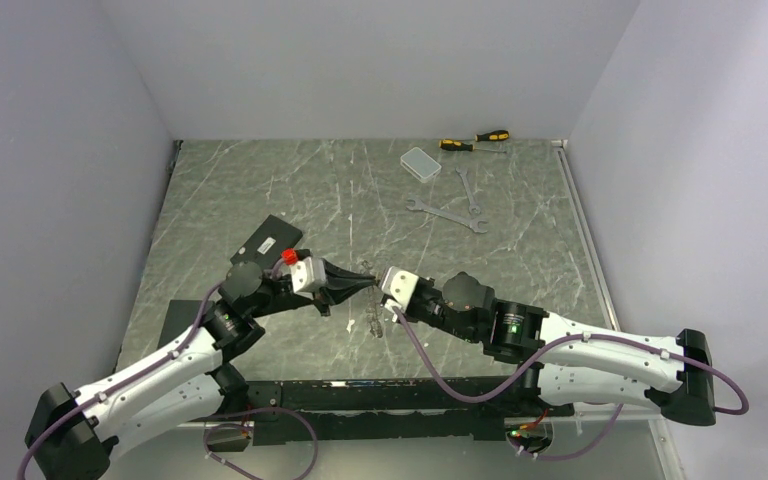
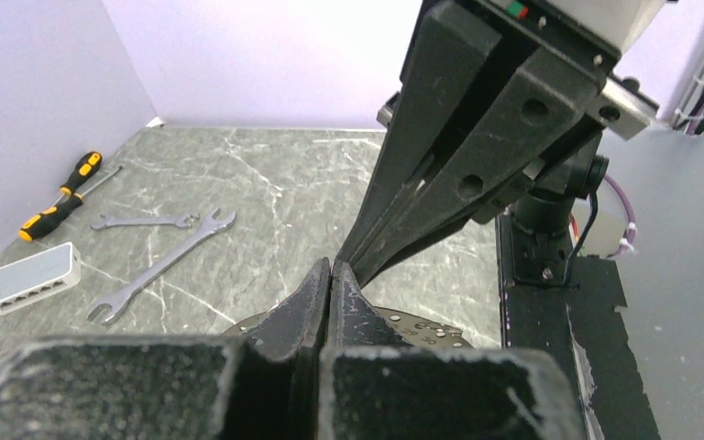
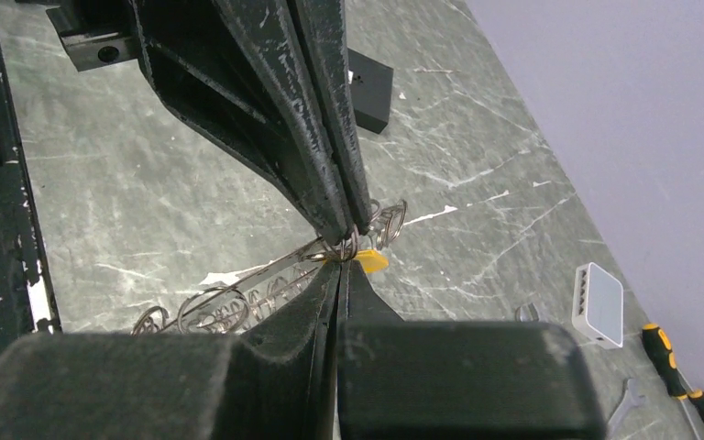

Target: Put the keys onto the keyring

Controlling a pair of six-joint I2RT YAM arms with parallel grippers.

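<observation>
Metal keyring (image 3: 211, 302), clamped steady by the left hand (image 3: 346, 235), meets the yellow key (image 3: 372, 261) pinched by the right hand (image 3: 339, 268) for threading.

Most of the yellow-headed key (image 3: 373, 261) is hidden between the right pincer's (image 3: 339, 268) tips, and the keyring's (image 3: 229, 302) lower part vanishes behind that pincer's body.
</observation>
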